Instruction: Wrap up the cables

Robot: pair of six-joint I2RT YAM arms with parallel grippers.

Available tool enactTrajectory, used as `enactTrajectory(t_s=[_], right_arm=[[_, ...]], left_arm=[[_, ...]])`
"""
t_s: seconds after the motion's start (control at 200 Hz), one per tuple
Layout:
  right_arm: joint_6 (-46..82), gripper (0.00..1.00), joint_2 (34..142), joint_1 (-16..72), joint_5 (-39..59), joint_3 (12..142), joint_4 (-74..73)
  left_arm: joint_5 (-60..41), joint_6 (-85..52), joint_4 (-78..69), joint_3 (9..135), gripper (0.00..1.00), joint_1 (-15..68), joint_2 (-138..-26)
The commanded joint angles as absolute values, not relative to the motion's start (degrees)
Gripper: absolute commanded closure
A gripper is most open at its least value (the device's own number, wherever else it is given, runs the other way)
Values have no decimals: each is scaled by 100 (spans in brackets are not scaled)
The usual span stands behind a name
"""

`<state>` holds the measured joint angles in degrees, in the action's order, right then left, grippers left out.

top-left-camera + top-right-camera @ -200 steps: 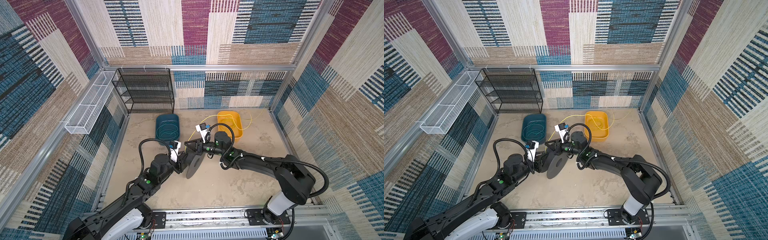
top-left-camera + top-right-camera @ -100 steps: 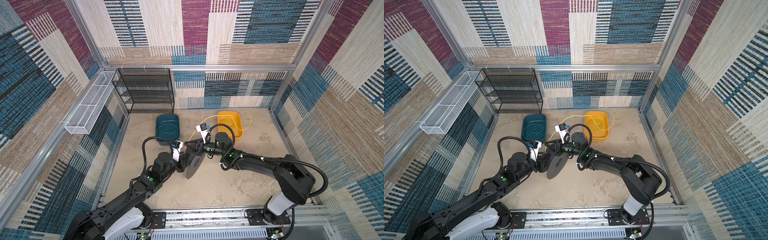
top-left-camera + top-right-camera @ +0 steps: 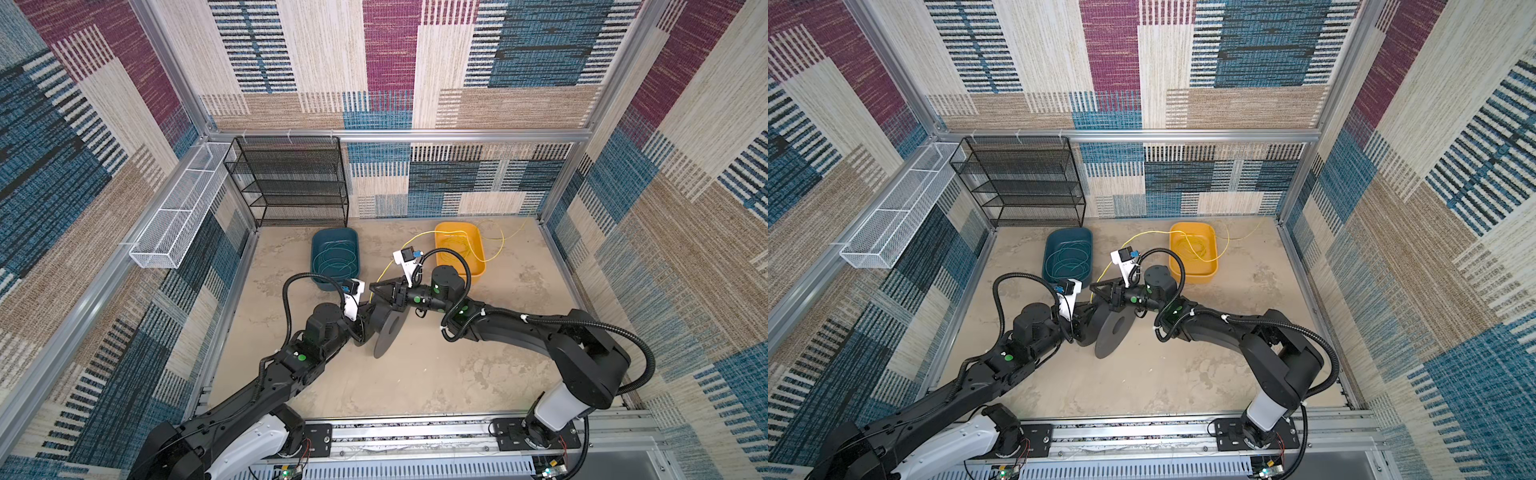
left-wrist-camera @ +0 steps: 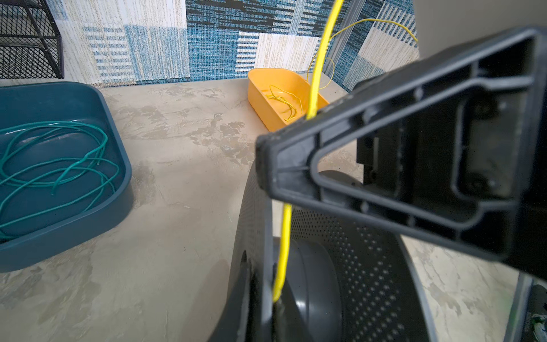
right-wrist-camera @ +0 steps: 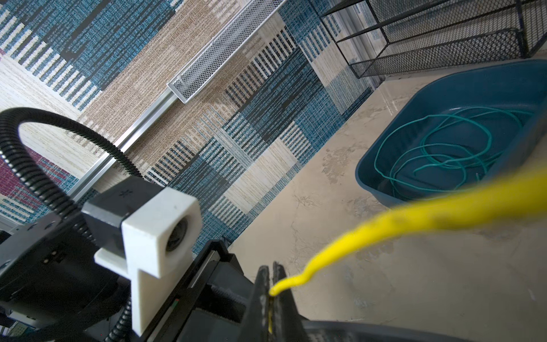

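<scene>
Beige tabletop (image 3: 415, 374), carpet-patch walls (image 3: 390, 62): the right gripper (image 5: 270, 285) has its fingers pinched together on the yellow cable (image 5: 414, 219), just above the reel (image 3: 388, 332), the slack trailing back past them to the yellow tub (image 3: 459, 249). Pull too hard and that thin cable could slip the pinch or jump the reel's rim. Both arms stretch low, tips meeting; left gripper (image 3: 362, 323) sits at the reel, fingers hidden, can't tell.

Matt dark plastic spool (image 4: 370, 266) — perforated; glossy yellow cable (image 4: 286, 231); smooth blue plastic tub (image 4: 124, 177) — black metal-mesh rack (image 3: 291, 178).
</scene>
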<state>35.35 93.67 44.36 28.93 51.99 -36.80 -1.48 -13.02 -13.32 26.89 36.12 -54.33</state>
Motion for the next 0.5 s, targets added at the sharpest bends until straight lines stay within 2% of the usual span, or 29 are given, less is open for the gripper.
enactTrajectory(t_s=[0.0, 0.07, 0.285, 0.396, 0.496], right_arm=[[3603, 100, 9465, 4456, 3062, 5119, -2863], [3625, 100, 9466, 4456, 3080, 5099, -2910], [3691, 100, 9444, 4457, 3122, 5045, -2997], [3628, 85, 9321, 4456, 3071, 5077, -2856], [3538, 59, 9072, 4456, 2926, 5132, -2583]], left_arm=[[-305, -1406, -1596, 2630, 95, 3608, -5443], [-326, -1404, -1611, 2607, 100, 3606, -5449], [-239, -1437, -1445, 2640, 100, 3597, -5316], [191, -1486, -749, 3044, 100, 3600, -5282], [626, -1594, -10, 3441, 100, 3598, -5241]])
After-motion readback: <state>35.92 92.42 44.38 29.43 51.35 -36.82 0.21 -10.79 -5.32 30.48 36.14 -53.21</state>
